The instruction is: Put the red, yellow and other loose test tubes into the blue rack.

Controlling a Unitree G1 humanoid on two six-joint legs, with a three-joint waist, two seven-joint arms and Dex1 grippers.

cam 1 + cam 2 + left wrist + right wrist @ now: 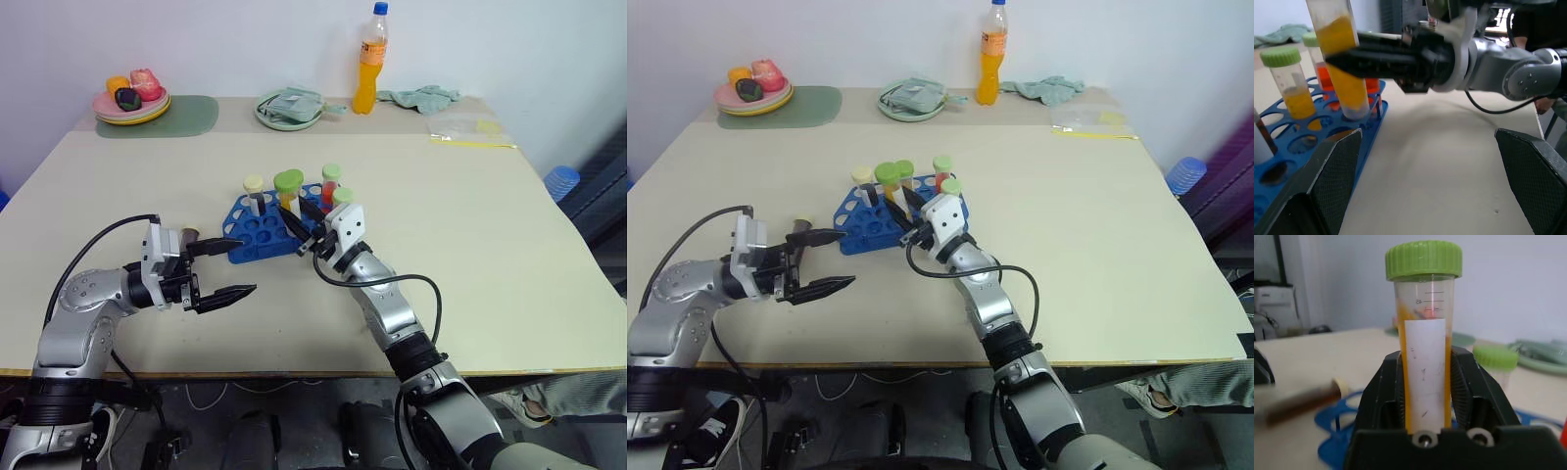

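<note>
Right wrist view has the right gripper [1426,382] clamped on the yellow-liquid clear plastic tube with green cap [1423,333], upright so it'll drop into the bright blue plastic holed rack [257,227]. Left gripper [231,266], spread wide and empty, waits at the rack's 7 o'clock.

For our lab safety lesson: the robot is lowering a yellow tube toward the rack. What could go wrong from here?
1. The yellow tube, clamped in the right gripper, hangs over the blue rack close to tubes already standing there; it may knock them.
2. It could miss a hole and push the rack.
3. The open left gripper waits nearby, so the arms might collide.
</note>
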